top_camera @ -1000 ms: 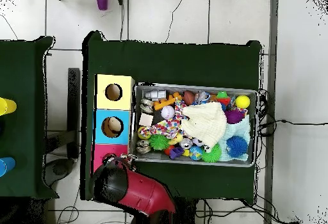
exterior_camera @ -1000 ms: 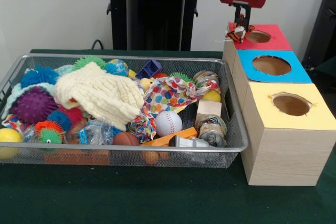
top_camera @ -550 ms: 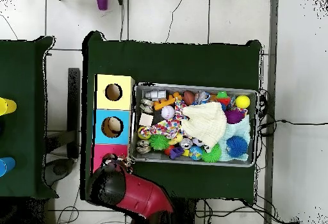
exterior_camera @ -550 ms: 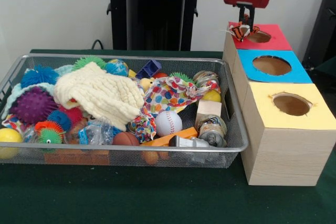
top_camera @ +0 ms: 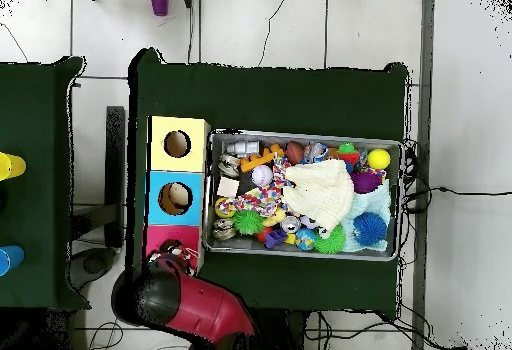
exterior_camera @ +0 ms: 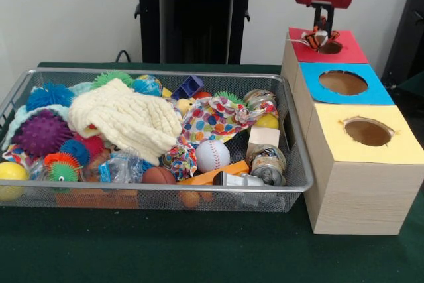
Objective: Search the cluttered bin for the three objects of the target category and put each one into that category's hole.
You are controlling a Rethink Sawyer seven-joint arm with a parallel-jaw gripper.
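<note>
Small orange-striped toy (exterior_camera: 317,35) is hanging over the hole in the red box (exterior_camera: 348,50), pinched in the gripper (exterior_camera: 321,33), which is closing tight on it from above. Thin white strands are trailing off the toy's left side in the front view. In the overhead view the arm is covering only an edge of the red box (top_camera: 160,238); the toy (top_camera: 178,256) is showing plainly at the arm's edge.

Blue box (exterior_camera: 374,91) and yellow box (exterior_camera: 397,147) are standing in a row with the red one, each with a round hole on top. Wire bin (exterior_camera: 298,170) is sitting just beside the boxes, holding a cream knitted cloth (exterior_camera: 126,120), a baseball (exterior_camera: 212,155), spiky balls and a polka-dot cloth (exterior_camera: 218,118).
</note>
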